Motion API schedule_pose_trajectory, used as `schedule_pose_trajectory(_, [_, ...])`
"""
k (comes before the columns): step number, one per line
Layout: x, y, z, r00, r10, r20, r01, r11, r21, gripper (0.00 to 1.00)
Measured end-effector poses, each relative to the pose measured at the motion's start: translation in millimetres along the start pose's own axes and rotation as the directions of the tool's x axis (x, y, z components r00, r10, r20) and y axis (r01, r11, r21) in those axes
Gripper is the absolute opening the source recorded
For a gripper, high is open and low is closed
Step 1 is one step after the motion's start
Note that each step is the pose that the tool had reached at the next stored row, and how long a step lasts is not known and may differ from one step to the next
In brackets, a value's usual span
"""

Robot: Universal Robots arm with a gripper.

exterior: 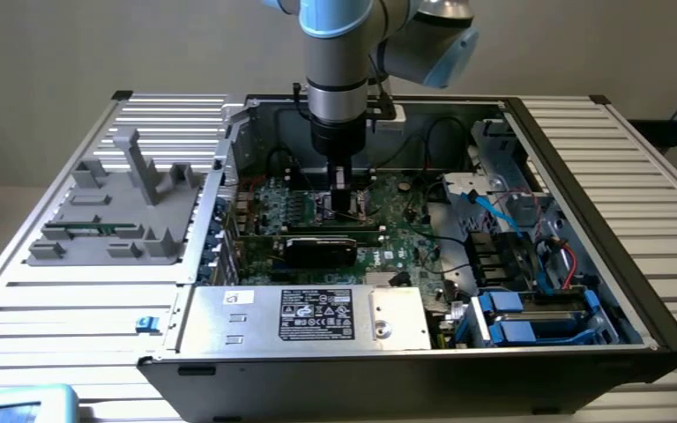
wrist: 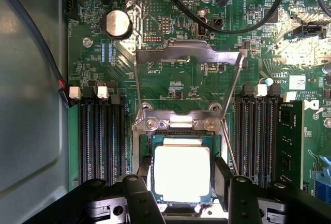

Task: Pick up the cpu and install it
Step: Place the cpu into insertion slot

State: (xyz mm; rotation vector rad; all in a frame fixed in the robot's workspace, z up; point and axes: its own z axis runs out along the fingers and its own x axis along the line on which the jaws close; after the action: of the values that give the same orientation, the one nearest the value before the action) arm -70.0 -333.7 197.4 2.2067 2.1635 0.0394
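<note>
Ok, exterior view: arm stands vertical in the open PC case [exterior: 409,383], gripper [exterior: 345,204] low over the green motherboard [exterior: 409,240], beyond the labelled silver power supply [exterior: 303,315].

Wrist view: black fingers [wrist: 147,169] are closed on opposite edges of the cpu [wrist: 182,167], a flat square with a matte silvery lid, squared over the socket frame [wrist: 178,125]. Steel load plate [wrist: 189,53] is hinged up. Seated or a hair above, can't tell. I'd keep it level, edges parallel to the frame, no side push on the pins.
</note>
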Motion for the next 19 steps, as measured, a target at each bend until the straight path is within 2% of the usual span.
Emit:
schedule_pose_trajectory(3, [0.0,-0.8,-0.1,1.0,0.005,0.0002,-0.005,1.0,-0.004,0.56])
schedule_pose_trajectory(9, [-0.1,-1.9,-0.2,1.0,0.007,0.0002,-0.007,1.0,-0.0056,0.56])
schedule_pose_trajectory(19, [-0.2,-2.2,0.0,0.9999,0.012,-0.0067,-0.012,0.9999,-0.0076,0.56])
